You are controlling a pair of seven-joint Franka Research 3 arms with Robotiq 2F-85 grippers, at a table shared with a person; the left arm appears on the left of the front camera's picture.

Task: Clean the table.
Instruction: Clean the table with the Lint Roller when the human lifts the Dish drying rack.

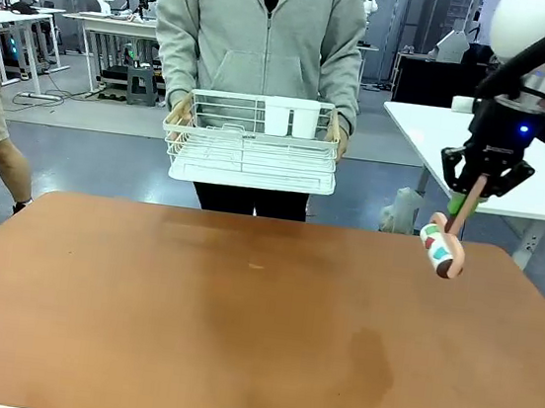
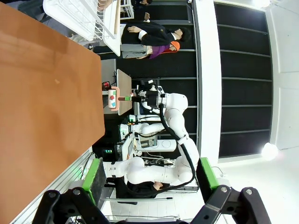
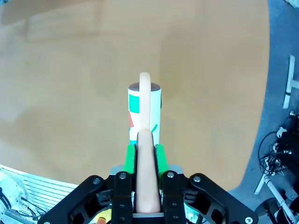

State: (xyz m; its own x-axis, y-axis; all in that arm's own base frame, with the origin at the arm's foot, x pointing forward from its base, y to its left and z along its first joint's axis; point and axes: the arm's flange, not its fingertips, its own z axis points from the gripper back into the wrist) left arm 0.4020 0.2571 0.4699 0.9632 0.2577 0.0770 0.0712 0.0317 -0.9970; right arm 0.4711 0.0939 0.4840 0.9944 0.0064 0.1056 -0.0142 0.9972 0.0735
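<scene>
roller (image 1: 441, 251) above table (image 1: 236, 339), rack (image 1: 248, 159) beyond it

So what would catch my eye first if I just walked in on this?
Probably the right end effector near the table's far right corner, shut on the pink handle of a patterned roller held over the reddish-brown table. Next, the person across the table, holding a white wire rack in both hands.

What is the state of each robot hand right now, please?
Left hand: open, holding nothing.
Right hand: closed on the pink handle of the roller.
</scene>
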